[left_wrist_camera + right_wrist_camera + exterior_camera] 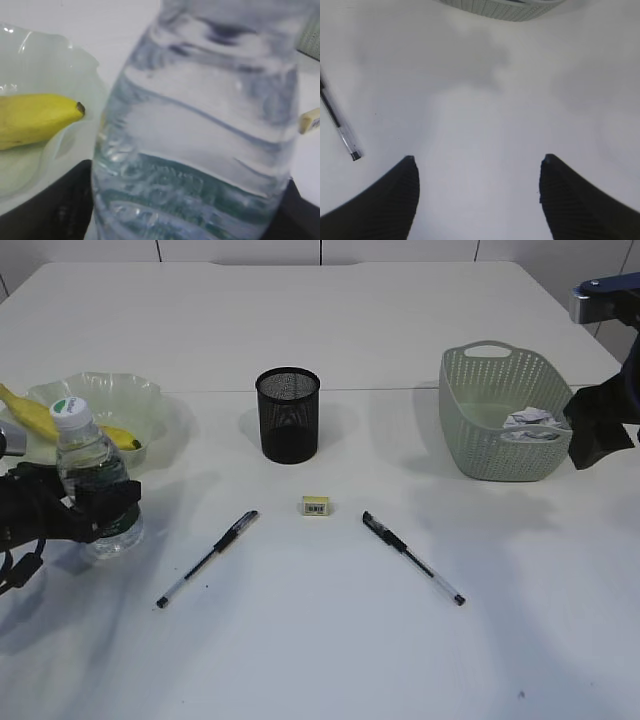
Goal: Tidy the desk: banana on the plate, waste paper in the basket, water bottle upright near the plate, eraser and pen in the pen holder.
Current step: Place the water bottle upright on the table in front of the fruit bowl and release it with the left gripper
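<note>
Over at the far left, the left gripper point(95, 508) has its black fingers point(60, 210) open around the lower body of the water bottle point(95, 485), which stands upright with its white and green cap on top. Just behind those fingers sits the pale green scalloped plate point(140, 400), with the banana point(30, 415) lying across it; in the left wrist view the banana's dark tip point(80, 107) comes close to the bottle's side without clearly touching it.

To the right of the bottle, a clear-barrelled pen point(207, 558) lies slanted on the white table point(330, 660). Beyond it the black mesh pen holder point(288, 413) stands upright, and in front of that rests the small yellow eraser point(315, 505), apart from both pens. A second pen point(412, 557) lies slanted further right; its end shows well off to the left of the right fingers point(385, 200) in the wrist view.

At the right stands the grey-green perforated basket point(480, 455) with crumpled waste paper point(530, 425) inside. The right gripper point(477, 165) hangs beside the basket, its two dark fingers spread wide with only bare tabletop between them.
</note>
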You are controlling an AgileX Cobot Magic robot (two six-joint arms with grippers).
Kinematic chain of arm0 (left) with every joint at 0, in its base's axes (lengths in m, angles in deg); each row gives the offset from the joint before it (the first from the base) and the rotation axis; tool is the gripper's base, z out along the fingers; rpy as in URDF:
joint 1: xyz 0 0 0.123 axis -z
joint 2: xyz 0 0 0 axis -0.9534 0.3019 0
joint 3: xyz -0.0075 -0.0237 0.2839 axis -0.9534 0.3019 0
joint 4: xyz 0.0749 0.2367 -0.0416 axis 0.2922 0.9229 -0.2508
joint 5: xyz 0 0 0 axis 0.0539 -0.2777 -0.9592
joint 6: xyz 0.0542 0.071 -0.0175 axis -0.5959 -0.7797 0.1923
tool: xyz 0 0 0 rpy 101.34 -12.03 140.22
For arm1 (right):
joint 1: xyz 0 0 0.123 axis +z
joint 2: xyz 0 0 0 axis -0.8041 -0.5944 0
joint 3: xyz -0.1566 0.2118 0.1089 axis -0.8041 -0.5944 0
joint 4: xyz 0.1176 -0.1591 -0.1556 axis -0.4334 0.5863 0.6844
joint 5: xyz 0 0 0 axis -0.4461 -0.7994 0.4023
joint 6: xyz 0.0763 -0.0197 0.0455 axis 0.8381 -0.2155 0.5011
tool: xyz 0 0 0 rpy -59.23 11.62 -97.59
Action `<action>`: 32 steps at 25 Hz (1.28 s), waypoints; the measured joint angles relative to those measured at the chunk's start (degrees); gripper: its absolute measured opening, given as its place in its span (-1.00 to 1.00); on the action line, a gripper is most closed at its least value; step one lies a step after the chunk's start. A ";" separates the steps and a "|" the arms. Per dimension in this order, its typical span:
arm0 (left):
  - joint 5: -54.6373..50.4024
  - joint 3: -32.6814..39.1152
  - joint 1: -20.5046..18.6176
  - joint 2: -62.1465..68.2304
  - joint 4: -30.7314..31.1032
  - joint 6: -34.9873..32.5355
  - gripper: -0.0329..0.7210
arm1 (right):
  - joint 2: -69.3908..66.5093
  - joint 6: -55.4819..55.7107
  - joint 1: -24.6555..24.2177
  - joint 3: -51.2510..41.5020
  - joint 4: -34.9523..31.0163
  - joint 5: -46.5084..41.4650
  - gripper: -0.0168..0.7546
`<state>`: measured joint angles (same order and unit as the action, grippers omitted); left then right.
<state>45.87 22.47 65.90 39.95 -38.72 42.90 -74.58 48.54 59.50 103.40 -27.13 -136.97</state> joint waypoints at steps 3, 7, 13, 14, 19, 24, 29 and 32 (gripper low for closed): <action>0.00 0.00 0.00 -1.20 0.09 0.00 0.72 | 0.00 0.30 0.00 0.00 0.00 0.00 0.49; 0.00 0.00 0.00 -2.35 0.09 0.00 0.72 | 0.00 0.30 0.00 0.00 0.00 -0.42 0.49; 0.00 0.02 0.00 -4.96 0.09 0.00 0.72 | 0.00 0.00 0.00 0.00 0.00 -1.01 0.49; 0.00 0.02 0.00 -5.63 0.09 0.00 0.71 | 0.00 0.00 0.00 0.00 0.00 -1.01 0.49; 0.00 0.25 0.00 -8.72 0.22 0.00 0.69 | 0.00 0.30 0.00 0.00 0.00 -1.05 0.49; 0.08 0.37 0.00 -11.97 0.32 0.00 0.68 | 0.00 0.30 0.00 0.00 0.00 -1.16 0.49; 0.08 0.37 0.00 -14.47 0.52 0.63 0.66 | 0.00 0.30 0.00 0.00 0.00 -1.28 0.49; 0.08 0.37 0.00 -15.51 0.55 0.86 0.66 | 0.00 0.30 0.00 0.00 0.00 -1.28 0.49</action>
<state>45.96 22.84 65.90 24.44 -38.17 43.76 -74.58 48.84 59.50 103.40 -27.13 -138.25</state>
